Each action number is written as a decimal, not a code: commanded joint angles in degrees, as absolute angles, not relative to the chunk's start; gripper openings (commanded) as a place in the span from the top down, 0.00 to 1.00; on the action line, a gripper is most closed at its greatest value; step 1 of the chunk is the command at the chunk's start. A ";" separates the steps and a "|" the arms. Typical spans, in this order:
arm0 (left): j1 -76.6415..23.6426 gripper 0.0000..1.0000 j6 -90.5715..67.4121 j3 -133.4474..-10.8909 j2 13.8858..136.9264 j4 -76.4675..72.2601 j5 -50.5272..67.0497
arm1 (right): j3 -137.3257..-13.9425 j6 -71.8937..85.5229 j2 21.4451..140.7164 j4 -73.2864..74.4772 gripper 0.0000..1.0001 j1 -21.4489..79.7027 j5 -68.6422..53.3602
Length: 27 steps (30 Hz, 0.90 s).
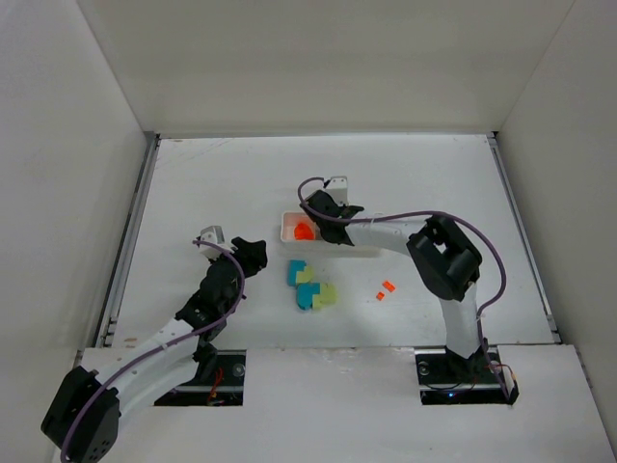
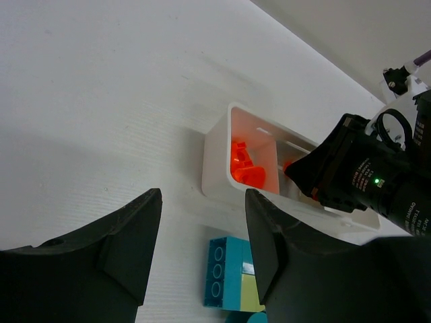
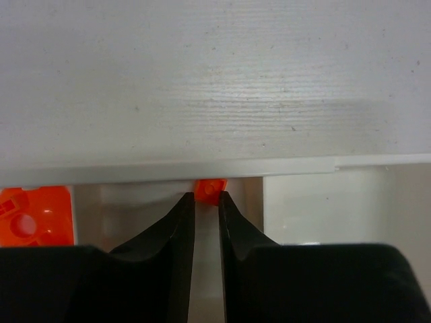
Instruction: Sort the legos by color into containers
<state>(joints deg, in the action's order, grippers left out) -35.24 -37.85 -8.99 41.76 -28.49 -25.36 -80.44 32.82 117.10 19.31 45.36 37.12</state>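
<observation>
Two arms: one is set on each side of the tray (image 2: 215, 161), so reach is shared.
Right gripper (image 3: 207, 196): inside the tray's middle compartment, close to the far wall. The fingers are almost together, with only a slim gap between them.
Small orange piece (image 3: 210, 189): seen right at the right fingertips, against the far wall. Whether it is pinched or only lying past the tips cannot be told.
Orange legos (image 1: 304, 231): piled in the end compartment, on the left in the top view, next to the one the right fingers are in.
Judgement: the piece at the tips is judged one compartment off from its colour mates. A grip for a sideways shift would explain the near-closed fingers.
Left gripper (image 2: 202, 196): fingers are spread, with nothing between them. It is held well above the table (image 1: 212, 183) and aimed at the tray's orange end, probably placed clear of the right arm.
Teal and yellow-green cluster (image 1: 310, 286): stuck together on the table just in front of the tray, unsorted, between the two arms.
Two loose orange bits (image 1: 386, 287): on the table near the right arm, apart from the tray.
Progress: judged early. Only orange is binned; no teal or yellow-green is seen in the tray.
Risk: the small piece could be squeezed against the wall and slip.
</observation>
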 commanded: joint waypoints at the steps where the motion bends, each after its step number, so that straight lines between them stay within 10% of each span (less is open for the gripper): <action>1: -35.55 0.50 -38.32 -8.70 42.10 -31.73 -24.96 | -79.37 32.78 116.02 16.52 0.79 45.92 40.34; 27: -29.57 0.50 -37.62 -8.44 40.08 -28.83 -24.96 | -84.11 31.64 111.09 9.50 0.68 54.27 30.15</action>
